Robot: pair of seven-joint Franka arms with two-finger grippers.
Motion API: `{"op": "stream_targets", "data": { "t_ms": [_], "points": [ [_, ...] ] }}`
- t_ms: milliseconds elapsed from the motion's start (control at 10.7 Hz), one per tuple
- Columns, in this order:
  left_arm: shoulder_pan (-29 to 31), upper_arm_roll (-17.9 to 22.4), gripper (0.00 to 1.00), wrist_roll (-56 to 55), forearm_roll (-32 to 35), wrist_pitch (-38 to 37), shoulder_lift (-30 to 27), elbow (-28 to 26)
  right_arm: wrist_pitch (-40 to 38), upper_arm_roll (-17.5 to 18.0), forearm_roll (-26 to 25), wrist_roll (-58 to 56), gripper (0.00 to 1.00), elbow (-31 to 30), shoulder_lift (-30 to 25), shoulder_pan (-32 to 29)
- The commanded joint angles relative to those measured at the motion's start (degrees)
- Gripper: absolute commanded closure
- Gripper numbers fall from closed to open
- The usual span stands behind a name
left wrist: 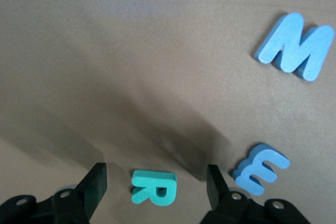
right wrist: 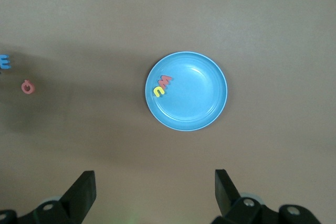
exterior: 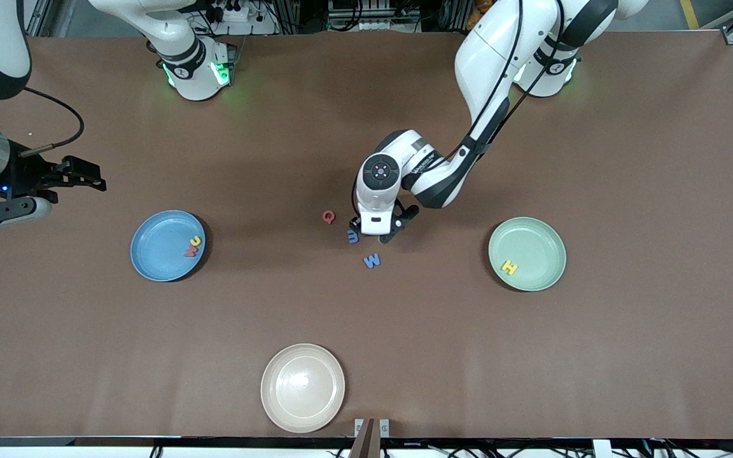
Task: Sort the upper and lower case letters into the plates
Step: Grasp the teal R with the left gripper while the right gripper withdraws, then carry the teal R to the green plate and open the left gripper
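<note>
Straddling the teal R (left wrist: 154, 193) with my left fingers (left wrist: 97, 181) spread; blue E (exterior: 353, 236) crowds beside it, blue W (exterior: 372, 260) and red Q (exterior: 328, 217) near. My right fingers (right wrist: 84, 187) wait open above the blue plate (right wrist: 205, 108).

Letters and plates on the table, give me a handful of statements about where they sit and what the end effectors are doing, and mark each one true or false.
1. The yellow H lies in the pale green plate. True.
2. The blue plate holds no letters. False: a red letter and a yellow letter lie in it.
3. The left end effector is open, its fingers on either side of the teal R. True.
4. The cream plate holds the red Q. False: the red Q lies on the table, and no letter shows in that plate.
5. The right end effector grips a letter. False: it is open, holds nothing and waits over the table.
</note>
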Motion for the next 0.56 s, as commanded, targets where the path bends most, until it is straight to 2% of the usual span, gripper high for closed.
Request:
{"op": "stream_targets", "data": {
  "t_ms": [0, 93, 280, 467],
  "points": [
    [-0.8, 0.6, 0.32, -1.9, 1.7, 0.1, -0.5, -0.5, -0.3, 2.4, -1.3, 2.4, 0.0, 0.8, 0.4, -1.5],
    [-0.8, 0.6, 0.35, -1.7, 1.7, 0.1, -0.5, -0.5, -0.3, 2.3, -1.8, 2.6, 0.0, 2.0, 0.4, -1.5],
    [-0.8, 0.6, 0.6, -1.1, 1.7, 0.1, -0.5, -0.5, -0.1, 1.9, -2.5, 3.7, 0.0, 4.2, 0.3, -2.0],
    [-0.8, 0.6, 0.89, -0.5, 1.7, 0.1, -0.6, -0.2, 0.2, 2.2, -2.7, 12.2, 0.0, 4.7, 0.1, -2.5]
  ]
}}
